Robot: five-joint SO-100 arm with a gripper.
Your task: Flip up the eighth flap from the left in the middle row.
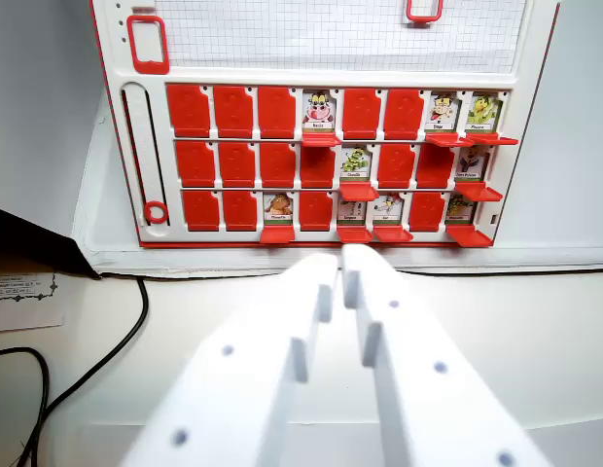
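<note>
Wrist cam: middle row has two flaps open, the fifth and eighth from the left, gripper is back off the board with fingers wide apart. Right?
Not quite. In the wrist view the gripper fingers are nearly together, not wide apart. The rest holds: the fifth flap and eighth flap are open, and it sits back from the board.

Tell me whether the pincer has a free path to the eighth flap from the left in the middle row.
Probably yes. The pincer sits in front of the board with bare table between them, and the flap lies up and toward the wrist view's right, already down with nothing covering it. The black cable lies off to the left.
</note>
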